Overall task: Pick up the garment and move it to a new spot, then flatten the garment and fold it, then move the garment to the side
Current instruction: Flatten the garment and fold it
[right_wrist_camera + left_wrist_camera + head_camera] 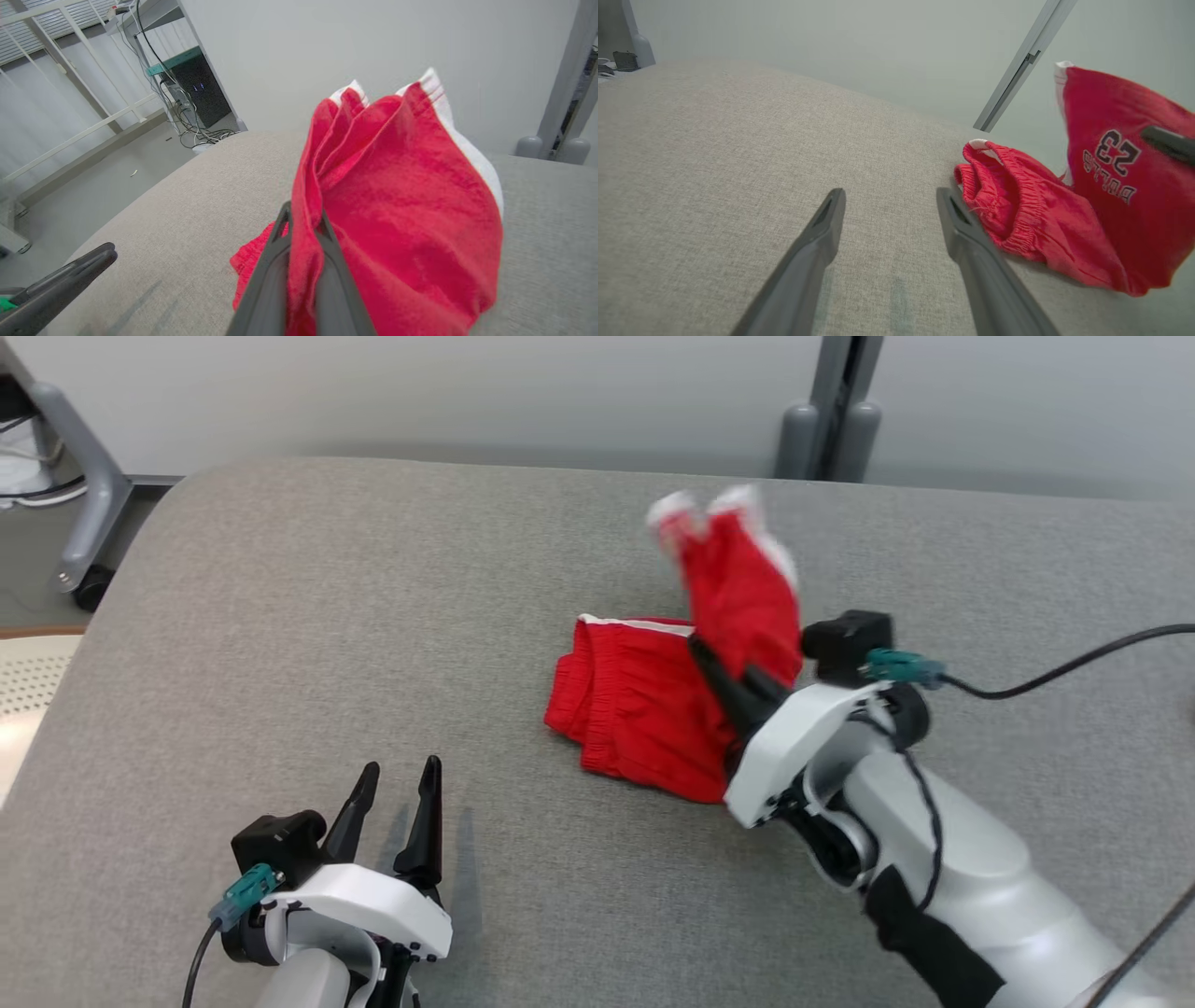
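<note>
The red garment (644, 709) lay near the middle of the grey padded table (280, 616), a little to the right of the frame's centre in the head view. Its lower part, with the gathered elastic waistband, rested flat on the table, and another part stood up in the air toward the upper right. The right gripper (724, 677) came in from the lower right of the frame, its jaws clenched on this raised part. In the right wrist view the cloth (402, 200) was pinched between the two dark fingers (268, 270) and spread above them like a fan, with a white border on its top and right edge. In the head view the top of the raised cloth was blurred, so the white patches there were probably that same border. The left wrist view showed the garment (1027, 219) at the right of the frame, and on the raised part there was a dark printed number 23 (1115, 149) with letters under it, all upside down. The left gripper (400, 779) was at the lower left of the head view, just above the table, well apart from the garment. Its jaws were spread wide and grasped nothing. A grey post (836, 401) stood behind the far edge of the table.
</note>
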`<state>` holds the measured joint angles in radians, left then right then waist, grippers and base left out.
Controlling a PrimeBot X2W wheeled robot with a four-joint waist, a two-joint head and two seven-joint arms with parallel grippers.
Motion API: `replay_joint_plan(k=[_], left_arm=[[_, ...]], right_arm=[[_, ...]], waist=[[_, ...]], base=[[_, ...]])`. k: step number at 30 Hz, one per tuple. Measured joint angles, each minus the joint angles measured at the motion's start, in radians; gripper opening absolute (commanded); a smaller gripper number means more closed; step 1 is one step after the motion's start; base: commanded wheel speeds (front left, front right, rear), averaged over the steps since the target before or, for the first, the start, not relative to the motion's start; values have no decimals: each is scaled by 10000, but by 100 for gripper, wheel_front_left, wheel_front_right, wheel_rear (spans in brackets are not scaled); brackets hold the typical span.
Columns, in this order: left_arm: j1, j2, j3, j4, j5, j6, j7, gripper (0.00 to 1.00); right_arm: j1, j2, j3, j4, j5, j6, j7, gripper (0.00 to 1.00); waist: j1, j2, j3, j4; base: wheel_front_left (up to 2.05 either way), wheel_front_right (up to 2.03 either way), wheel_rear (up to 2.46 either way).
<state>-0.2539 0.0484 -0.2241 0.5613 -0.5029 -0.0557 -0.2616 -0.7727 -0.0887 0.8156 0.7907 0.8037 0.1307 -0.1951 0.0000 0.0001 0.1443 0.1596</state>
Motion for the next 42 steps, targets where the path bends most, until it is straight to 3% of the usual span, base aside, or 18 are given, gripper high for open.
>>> replay_joint_plan(k=[2,3,4,5,12,19,20,21,23,31,42], left_arm=[[-11,2,-73,-29,-29,13,0,100],[-24,4,-123,-44,-69,15,0,100],[-42,8,-190,-46,-92,40,0,100],[-64,4,-259,-56,-96,44,0,100],[-191,2,-345,-274,-180,178,0,100],[-189,0,-27,-510,130,305,0,100],[-177,4,134,-573,240,307,-2,100],[-177,4,134,-573,240,307,-2,100],[-153,2,284,-621,366,307,0,100],[-34,-2,709,-610,648,245,0,100],[527,4,1331,-711,1436,410,0,100]], right_arm=[[59,190,236,-31,81,0,107,0],[83,242,362,75,35,0,111,19],[104,274,502,217,-61,0,121,81],[176,303,570,286,-8,0,134,100],[491,433,782,217,667,0,-286,100],[507,33,-497,882,167,0,-621,100],[524,-270,-1348,679,-570,0,-640,100],[524,-270,-1348,679,-570,0,-640,100],[813,-462,-2324,364,-1344,0,-658,100],[2719,-477,-5338,-418,-3854,0,-665,100],[4373,17,-7407,-1616,-5611,0,-665,100]], waist=[[1,0,15,156],[0,-1,32,230],[0,0,51,300],[1,0,66,364],[0,0,190,360],[0,0,183,-67],[0,0,190,-247],[0,0,190,-247],[0,0,196,-426],[0,0,180,-977],[0,0,-317,-1263]], base=[[0,0,0],[0,0,0],[0,0,0],[0,0,0],[0,0,0],[0,0,0],[0,0,0],[0,0,0],[0,0,0],[0,0,0],[0,0,0]])
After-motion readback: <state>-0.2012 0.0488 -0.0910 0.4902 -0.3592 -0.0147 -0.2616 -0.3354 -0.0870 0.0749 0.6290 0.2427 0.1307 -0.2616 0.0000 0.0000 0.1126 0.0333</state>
